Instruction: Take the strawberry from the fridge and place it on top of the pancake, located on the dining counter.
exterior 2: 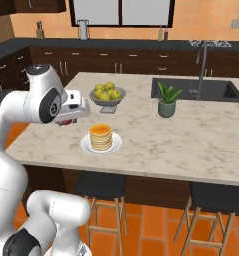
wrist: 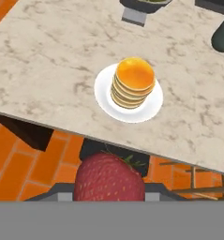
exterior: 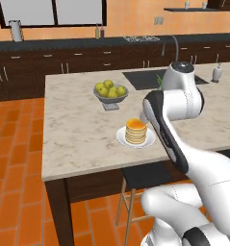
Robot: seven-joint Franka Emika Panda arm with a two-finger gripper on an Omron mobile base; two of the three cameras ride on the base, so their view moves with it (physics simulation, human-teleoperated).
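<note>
Kitchen island table (exterior: 78, 139) carried the pancake (wrist: 133, 83) on its white plate (wrist: 148, 107), jaws clamped the strawberry (wrist: 109, 178), held off the table's near edge, short of the pancake.

My arm bends up from the base, elbow high, forearm reaching toward the near edge of the dining counter (exterior 2: 201, 145). My gripper (exterior 2: 67, 121) hangs just short of that edge, above the floor, fingers closed around the strawberry (wrist: 109, 178), pointing down and forward.
</note>
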